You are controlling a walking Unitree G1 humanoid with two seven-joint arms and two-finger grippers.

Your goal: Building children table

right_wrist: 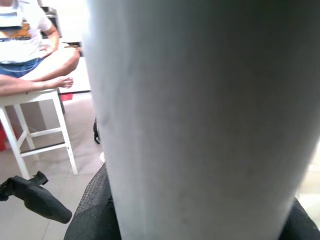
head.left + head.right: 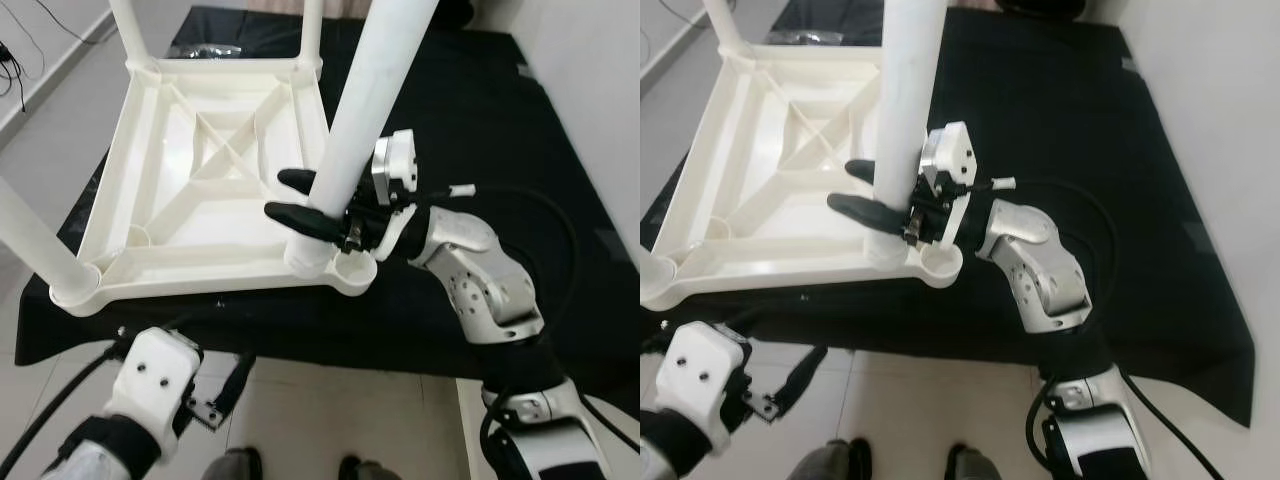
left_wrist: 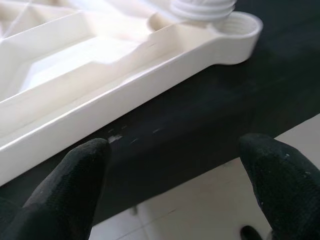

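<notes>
Fingers of the right gripper point(image 2: 300, 197) were wrapped round the lower end of a white table leg point(image 2: 365, 110), so it was pinching that leg just above the near right corner socket point(image 2: 352, 268) of the upturned white plastic tabletop point(image 2: 205, 180). The leg was seen standing upright but a bit tilted, with its threaded foot still beside the open, empty socket of that corner. Three other legs were already up at the other corners, the near left one point(image 2: 35, 245) included, so this was judged to be the last leg going in.

The tabletop was lying on a black cloth-covered surface point(image 2: 480, 130). The left gripper point(image 3: 175, 190) was held low, by the near edge of the cloth, fingers spread wide and nothing in them.

Next, the leg would probably need straightening and twisting down into the thread, maybe with the tabletop steadied by the left gripper. A seated person point(image 1: 30, 45) was visible on a stool in the background.
</notes>
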